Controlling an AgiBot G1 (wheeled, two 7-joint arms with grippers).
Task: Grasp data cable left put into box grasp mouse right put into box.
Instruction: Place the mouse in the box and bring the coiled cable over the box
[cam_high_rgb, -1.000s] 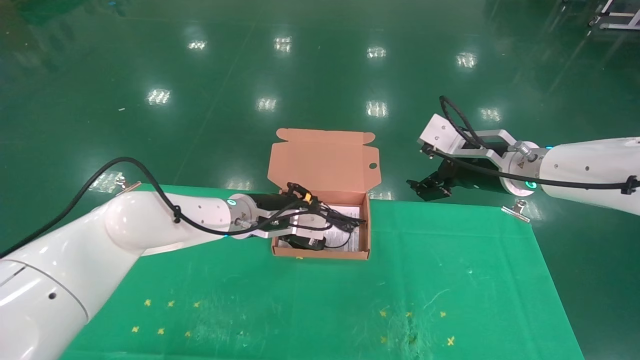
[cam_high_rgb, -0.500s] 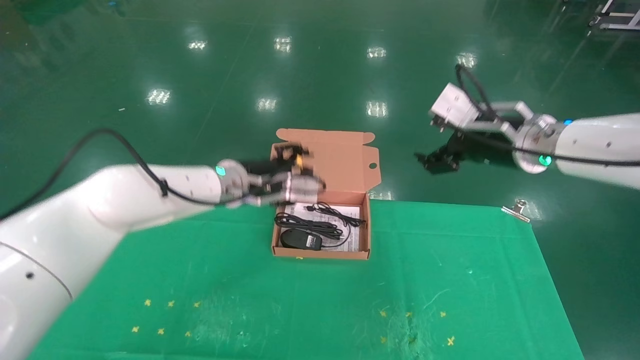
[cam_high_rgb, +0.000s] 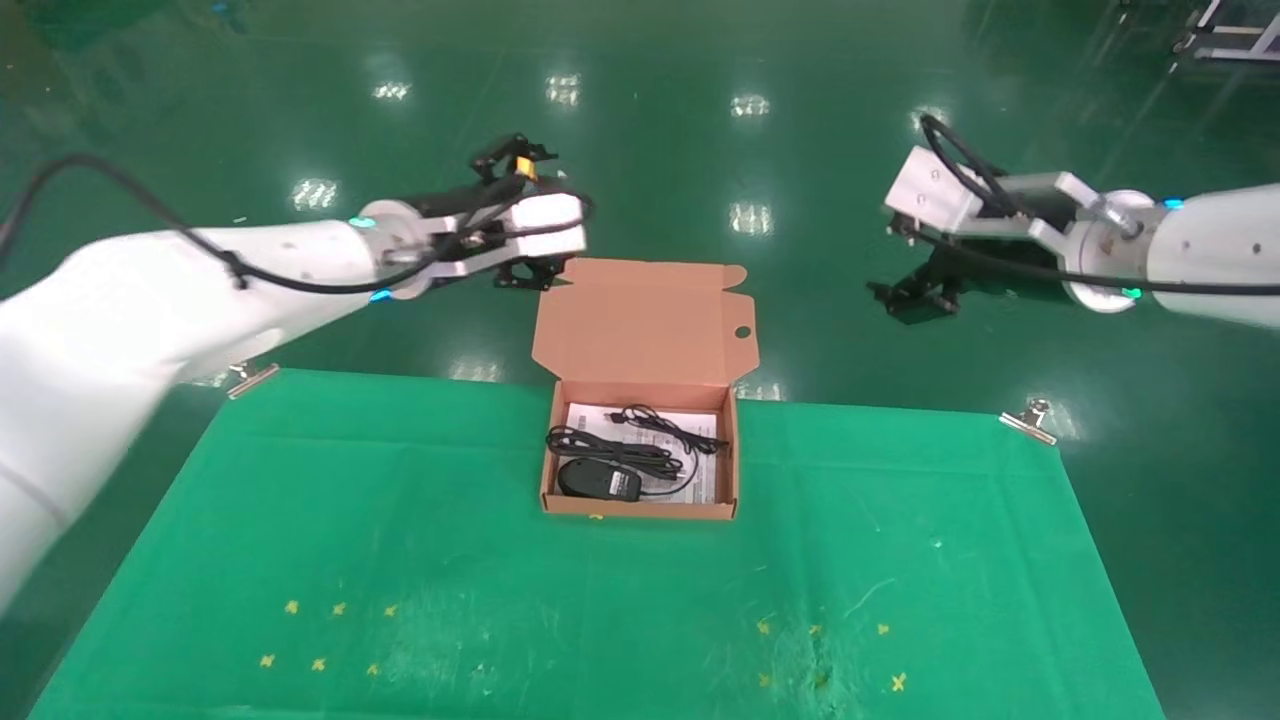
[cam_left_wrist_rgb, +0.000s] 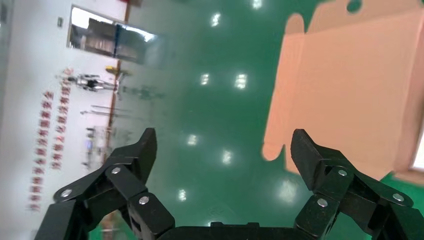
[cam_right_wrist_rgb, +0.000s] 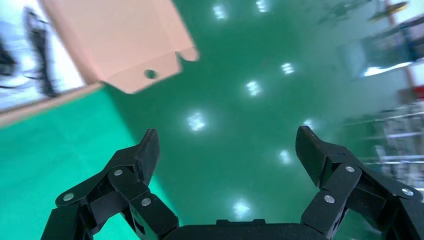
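Both grippers (cam_high_rgb: 528, 272) (cam_high_rgb: 915, 300) clear of boxed mouse (cam_high_rgb: 598, 481)

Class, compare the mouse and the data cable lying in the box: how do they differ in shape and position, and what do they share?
The mouse is a solid oval body with a pale label showing; the data cable is a thin, loose tangle of loops. The mouse lies near the front wall of the box, toward its left; the data cable spreads behind it over the white sheet. Both are black, inside the box, and held by neither gripper.

We see the box (cam_high_rgb: 640, 505) at the table's (cam_high_rgb: 400, 540) far edge, holding mouse (cam_high_rgb: 598, 481) before data cable (cam_high_rgb: 655, 424).
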